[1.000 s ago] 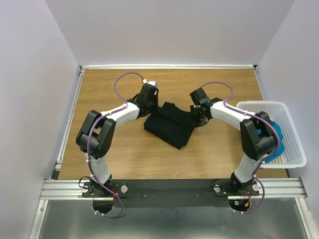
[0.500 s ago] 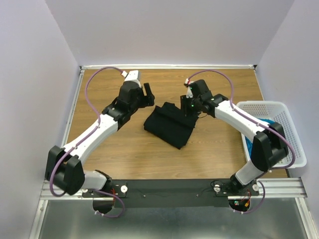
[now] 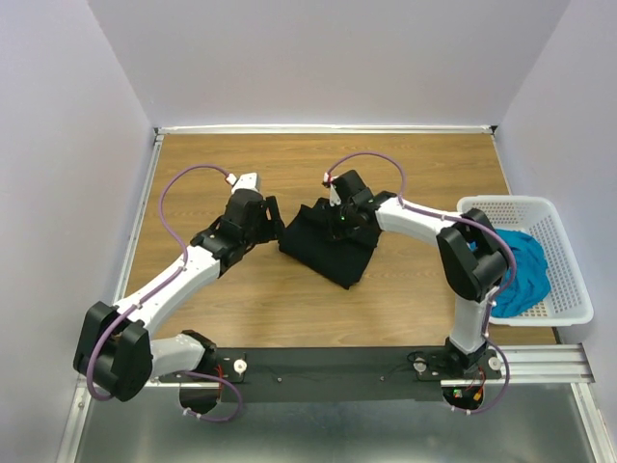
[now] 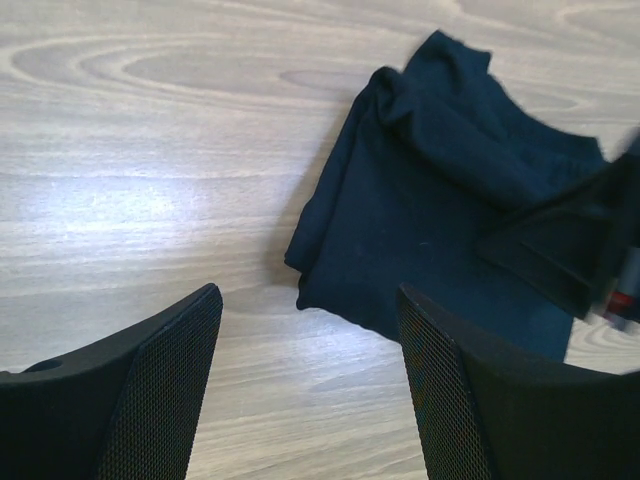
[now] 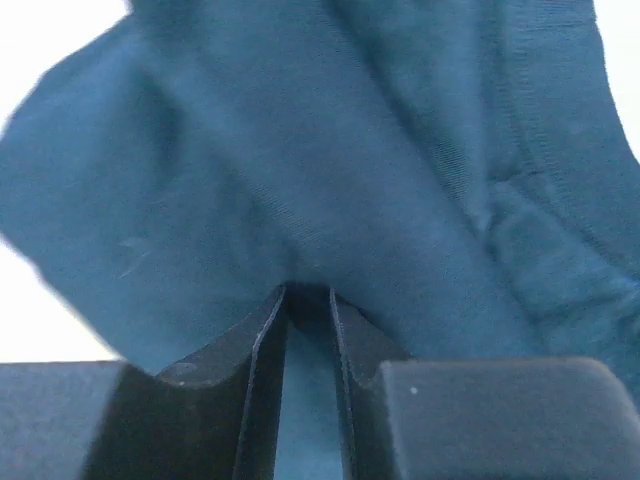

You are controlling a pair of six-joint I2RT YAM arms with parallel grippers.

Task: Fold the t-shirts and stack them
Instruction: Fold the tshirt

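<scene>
The black t-shirt lies folded in a rough rectangle at the middle of the table. My left gripper hovers just left of it, open and holding nothing. In the left wrist view the black t-shirt lies ahead and to the right of that open gripper, above bare wood. My right gripper rests on the middle of the shirt. Its wrist view shows narrow jaws, the gripper pinching a pucker of the dark cloth. The teal-blue t-shirt lies crumpled in the basket.
A white lattice basket stands at the table's right edge, beside the right arm's elbow. Purple cables loop above both forearms. White walls close in the table on three sides.
The left gripper has let go of the shirt's left edge, opened wide and drawn back to its left. The right gripper has shifted left onto the middle of the shirt and narrowed.
</scene>
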